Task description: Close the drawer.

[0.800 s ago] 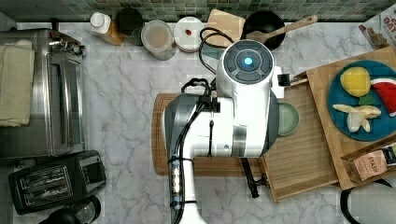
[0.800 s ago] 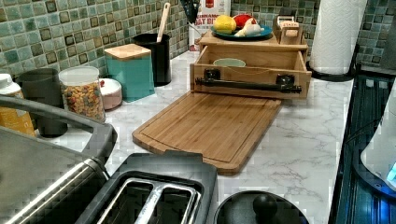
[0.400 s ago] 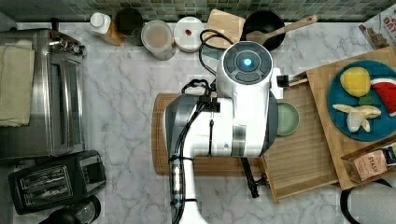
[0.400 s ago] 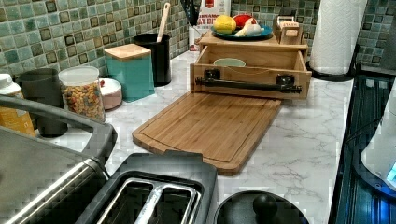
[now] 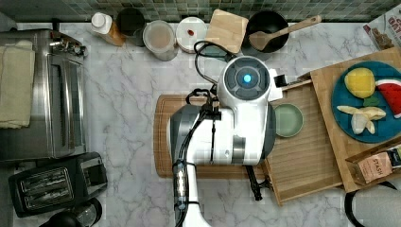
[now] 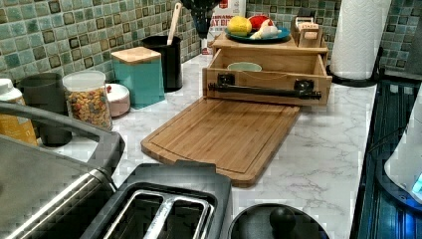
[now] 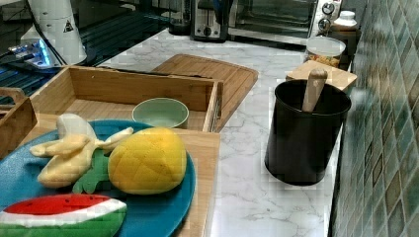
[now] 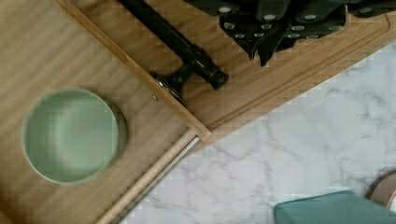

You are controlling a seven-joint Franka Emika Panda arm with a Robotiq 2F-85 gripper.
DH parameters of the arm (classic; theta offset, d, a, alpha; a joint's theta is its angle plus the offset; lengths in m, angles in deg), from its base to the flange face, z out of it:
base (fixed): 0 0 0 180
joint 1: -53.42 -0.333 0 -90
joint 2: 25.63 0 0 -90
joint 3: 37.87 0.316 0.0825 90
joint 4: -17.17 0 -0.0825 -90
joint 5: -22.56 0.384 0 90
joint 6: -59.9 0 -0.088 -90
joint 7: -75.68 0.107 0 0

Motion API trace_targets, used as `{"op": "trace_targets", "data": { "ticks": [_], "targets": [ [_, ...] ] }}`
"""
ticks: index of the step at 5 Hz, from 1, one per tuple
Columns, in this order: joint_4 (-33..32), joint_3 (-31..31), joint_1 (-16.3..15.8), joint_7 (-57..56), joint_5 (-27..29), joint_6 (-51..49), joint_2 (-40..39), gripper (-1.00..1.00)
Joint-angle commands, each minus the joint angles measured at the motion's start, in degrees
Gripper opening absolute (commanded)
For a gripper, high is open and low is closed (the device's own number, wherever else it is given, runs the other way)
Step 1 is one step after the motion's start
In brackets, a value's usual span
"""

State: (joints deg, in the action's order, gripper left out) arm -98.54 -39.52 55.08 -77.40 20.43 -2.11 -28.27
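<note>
The arm has moved lower and turned a little since the earlier frames: it is still hanging over the cutting board. The drawer is sitting pulled out, its handle facing the board and a green bowl lying inside. The gripper is hovering above the board beside the handle; I cannot tell whether its fingers are apart.

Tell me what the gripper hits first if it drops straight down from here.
Probably the cutting board, just beside the end of the black handle. The gripper looks offset from that bar, though depth is unclear from the wrist view.
</note>
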Motion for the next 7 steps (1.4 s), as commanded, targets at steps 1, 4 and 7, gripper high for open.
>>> {"op": "trace_targets", "data": {
  "ticks": [1, 4, 7],
  "targets": [
    [-14.9, 2.8, -4.8, -17.2, 7.8, 9.7, 11.7, -1.0],
    [-22.0, -0.8, -4.6, -46.0, 4.6, 12.1, 12.2, -1.0],
    [-32.2, 1.4, -3.5, -44.5, -3.6, 18.5, 14.2, -1.0]
  ]
}}
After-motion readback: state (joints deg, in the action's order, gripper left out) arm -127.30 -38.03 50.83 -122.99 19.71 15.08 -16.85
